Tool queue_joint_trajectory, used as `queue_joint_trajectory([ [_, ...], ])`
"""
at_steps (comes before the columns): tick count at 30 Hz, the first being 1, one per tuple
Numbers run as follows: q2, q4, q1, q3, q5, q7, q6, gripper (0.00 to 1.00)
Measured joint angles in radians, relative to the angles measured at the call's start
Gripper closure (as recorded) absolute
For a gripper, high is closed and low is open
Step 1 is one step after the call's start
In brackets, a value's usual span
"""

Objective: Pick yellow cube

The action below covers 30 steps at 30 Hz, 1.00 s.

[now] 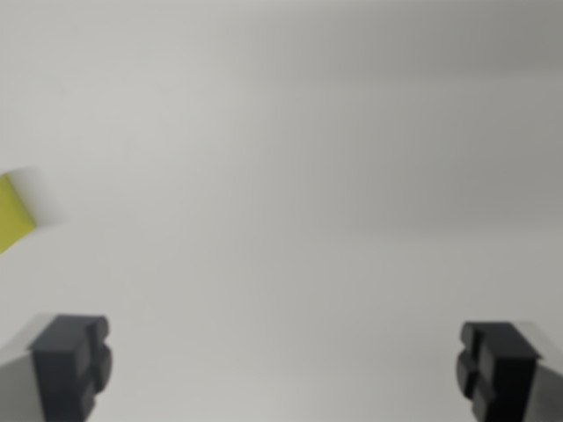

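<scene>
Jaws wide and empty; yellow cube point(12, 214) sits way off at the wrist view's left edge, so closing here probably grabs nothing.

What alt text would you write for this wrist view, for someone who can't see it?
A yellow cube pokes in, mostly cut off, at the wrist view's left edge, lying on a plain grey-white surface. At the bottom, the open gripper shows two dark fingertips far apart with nothing between them. The picture is slightly blurred.
</scene>
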Motion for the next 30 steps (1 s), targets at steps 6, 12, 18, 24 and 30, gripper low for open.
queue_joint_trajectory([
  [6, 0.002, -0.019, 0.018, 0.0, 0.0, 0.003, 0.023, 0.0],
  [12, 0.005, -0.036, 0.035, 0.0, 0.001, 0.007, 0.047, 0.0],
  [18, 0.009, -0.053, 0.053, 0.0, 0.001, 0.011, 0.07, 0.0],
  [24, 0.014, -0.068, 0.071, 0.0, 0.002, 0.014, 0.092, 0.0],
  [30, 0.02, -0.082, 0.089, 0.0, 0.002, 0.018, 0.115, 0.0],
])
